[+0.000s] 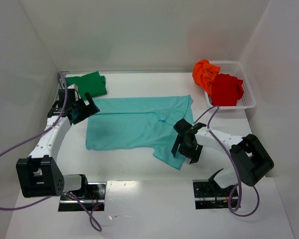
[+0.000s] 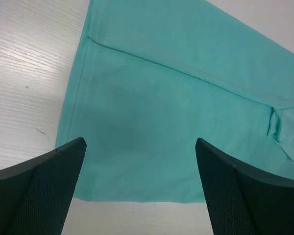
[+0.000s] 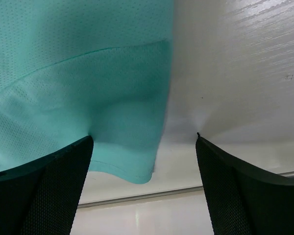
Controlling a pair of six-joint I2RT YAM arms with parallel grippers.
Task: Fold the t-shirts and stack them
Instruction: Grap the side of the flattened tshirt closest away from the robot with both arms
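Here the light teal t-shirt [image 1: 134, 127] lies spread flat on the table [image 1: 139, 172], its long axis running from the left gripper [image 1: 84, 110] across to the right gripper [image 1: 186, 151]. One loose corner points toward the arm bases right under the right gripper, whose jaws stand wide with the cloth's edge between them, while the left gripper, equally wide, hangs over the shirt's opposite end. Just beyond the left gripper sits the folded dark green t-shirt [image 1: 89, 83]. Well beyond the right gripper, the bright orange t-shirt [image 1: 205, 73] and red t-shirt [image 1: 226, 89] are bunched in a white basket [image 1: 250, 102], apart from the teal cloth.
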